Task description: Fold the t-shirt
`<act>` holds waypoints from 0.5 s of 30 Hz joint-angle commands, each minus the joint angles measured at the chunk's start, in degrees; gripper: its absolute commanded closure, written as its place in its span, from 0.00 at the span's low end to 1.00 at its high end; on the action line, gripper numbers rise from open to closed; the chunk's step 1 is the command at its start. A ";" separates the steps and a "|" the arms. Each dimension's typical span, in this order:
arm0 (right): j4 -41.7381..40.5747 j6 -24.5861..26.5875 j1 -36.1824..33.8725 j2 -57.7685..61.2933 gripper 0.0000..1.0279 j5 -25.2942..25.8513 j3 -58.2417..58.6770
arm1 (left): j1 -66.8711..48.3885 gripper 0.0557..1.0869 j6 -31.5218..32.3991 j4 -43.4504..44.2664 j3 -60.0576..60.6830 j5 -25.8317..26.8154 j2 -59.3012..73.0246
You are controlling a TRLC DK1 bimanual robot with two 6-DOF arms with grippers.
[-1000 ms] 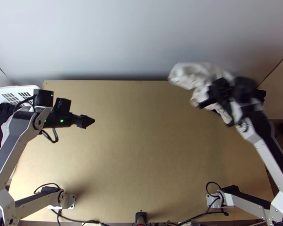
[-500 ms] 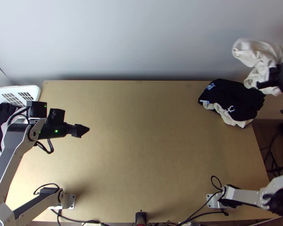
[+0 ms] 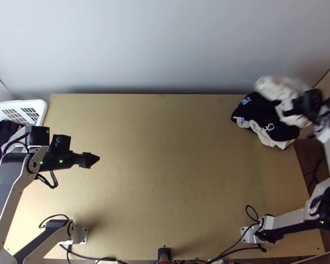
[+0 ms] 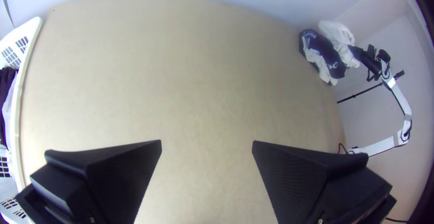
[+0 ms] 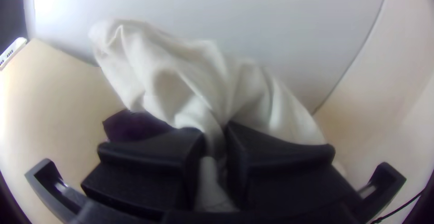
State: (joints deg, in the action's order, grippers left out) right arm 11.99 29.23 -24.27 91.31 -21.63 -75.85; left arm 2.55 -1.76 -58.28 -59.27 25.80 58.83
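At the table's far right corner my right gripper (image 3: 292, 108) is shut on the bunched white t-shirt (image 3: 277, 88), above a dark pile. The right wrist view has the cloth (image 5: 176, 79) pinched between both fingers of the right gripper (image 5: 217, 147), with loose folds spilling out beyond them. My left gripper (image 3: 92, 160) is over the left part of the table; in the left wrist view that gripper (image 4: 206, 145) stands open, bare table between its fingers.
A pile of dark and cream clothes (image 3: 270, 116) lies on the far right corner of the table (image 3: 165, 176). A white basket (image 3: 41, 108) with dark and white cloth stands at the left edge. A small black device (image 3: 164, 255) sits at the near edge.
The right gripper carried the white cloth rightward off the pile, then back left and lower over it. The left arm drifted slightly toward the near left.
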 commanded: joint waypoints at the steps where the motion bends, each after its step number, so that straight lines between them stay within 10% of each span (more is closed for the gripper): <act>1: -6.89 -3.83 7.05 3.70 0.97 2.91 11.61 | 1.50 0.05 0.09 -2.54 0.20 -0.93 -2.05; 7: -8.91 -2.78 4.85 7.31 0.95 4.14 17.23 | 2.73 0.05 0.09 -2.71 0.47 -0.93 -2.58; 12: -8.56 -4.01 -1.83 7.22 0.07 3.96 17.50 | 2.81 0.05 0.35 -2.10 2.14 -0.84 -3.02; 15: -5.13 -3.83 -4.64 3.88 0.03 2.20 16.62 | 2.73 0.05 0.53 -1.84 3.02 -0.84 -3.37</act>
State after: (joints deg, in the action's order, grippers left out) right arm 3.49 25.96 -23.40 97.12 -18.76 -60.38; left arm 4.95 -1.52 -60.53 -57.84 24.84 56.18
